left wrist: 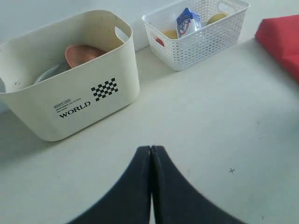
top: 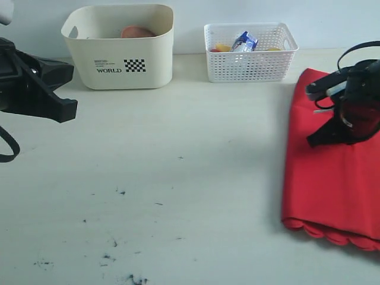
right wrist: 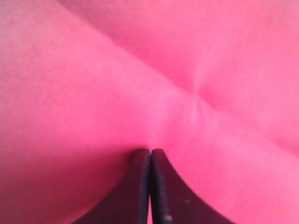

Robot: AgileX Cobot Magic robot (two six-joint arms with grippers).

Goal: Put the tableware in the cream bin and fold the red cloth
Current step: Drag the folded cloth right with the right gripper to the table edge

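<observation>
Exterior view. One large cream plastic bin (top: 119,59), far left of the pale surface (top: 178,178); round brown plate (top: 138,31) showing above its rim, so tableware judged stowed. One white lattice basket (top: 249,59) beside it, blue-and-white milk carton (top: 244,41) inside. One bright red scalloped cloth (top: 326,178), lying doubled at the right edge; right claw (top: 313,140) low over it, judged placed for the fold. At far left, left claw (top: 70,110) hangs clear, idle.

Left wrist view. Left claw (left wrist: 151,156): jaws pressed together, empty, above bare surface before the bin (left wrist: 70,102); plate (left wrist: 81,53) leans inside.

Right wrist view. Right claw (right wrist: 150,158): jaws closed, tips against the cloth (right wrist: 93,84) where creases gather; whether fabric is pinched between them cannot be told.
</observation>
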